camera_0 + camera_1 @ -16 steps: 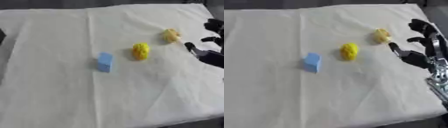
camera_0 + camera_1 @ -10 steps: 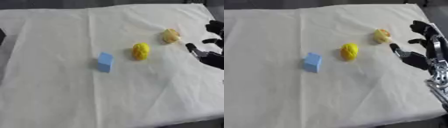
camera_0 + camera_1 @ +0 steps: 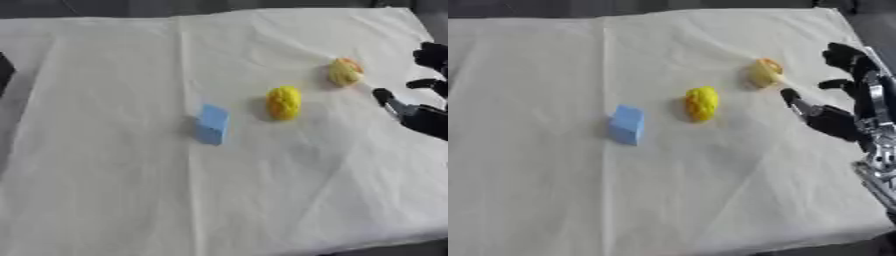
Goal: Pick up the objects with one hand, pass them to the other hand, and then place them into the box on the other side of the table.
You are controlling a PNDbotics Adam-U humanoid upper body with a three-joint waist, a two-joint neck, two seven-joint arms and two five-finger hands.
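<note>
Three objects lie on the white cloth: a blue block (image 3: 212,124) in the middle, a bright yellow lumpy object (image 3: 283,102) to its right, and a pale yellow and orange object (image 3: 345,71) further right and back. My right hand (image 3: 840,115) hovers at the right edge, just right of the pale yellow object, open with thumb and fingers spread and nothing held. My left hand shows in neither view.
A white cloth (image 3: 122,190) covers the whole table, with creases running across it. A dark object (image 3: 4,70) pokes in at the left edge. The table's front edge runs along the bottom right.
My right hand has not moved, staying open beside the pale yellow object. The three objects have not moved.
</note>
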